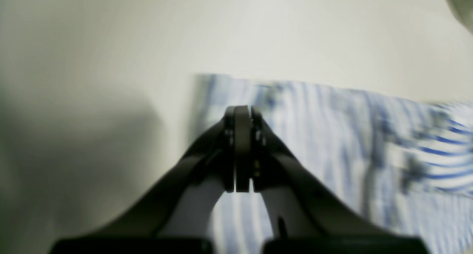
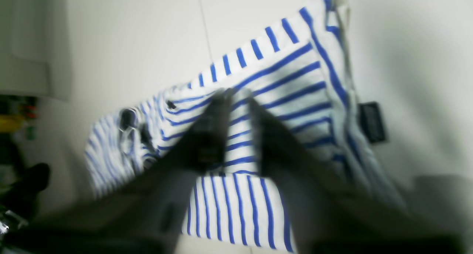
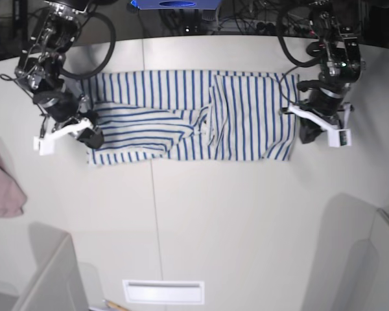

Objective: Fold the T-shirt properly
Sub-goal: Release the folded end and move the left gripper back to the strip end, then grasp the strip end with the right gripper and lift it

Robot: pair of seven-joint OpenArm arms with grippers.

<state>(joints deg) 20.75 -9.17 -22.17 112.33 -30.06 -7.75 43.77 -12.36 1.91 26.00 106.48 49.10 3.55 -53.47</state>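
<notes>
The white T-shirt with blue stripes (image 3: 194,116) lies flat across the far half of the table, folded into a long band. In the right wrist view the T-shirt (image 2: 281,84) fills the middle, with its dark neck tag (image 2: 373,121) sticking out at the right edge. My right gripper (image 2: 236,109) hovers over the cloth with its fingers apart; stripes show through the gap. In the base view the right gripper (image 3: 93,137) is at the shirt's left end. My left gripper (image 1: 242,111) is shut, empty, over the T-shirt (image 1: 332,135) edge. From the base, the left gripper (image 3: 306,135) sits at the right end.
A dusty-pink cloth (image 3: 3,188) lies at the table's left edge. A white slotted panel (image 3: 162,291) sits near the front edge, and grey box-like shapes (image 3: 52,278) stand at both front corners. Cables and equipment crowd the back.
</notes>
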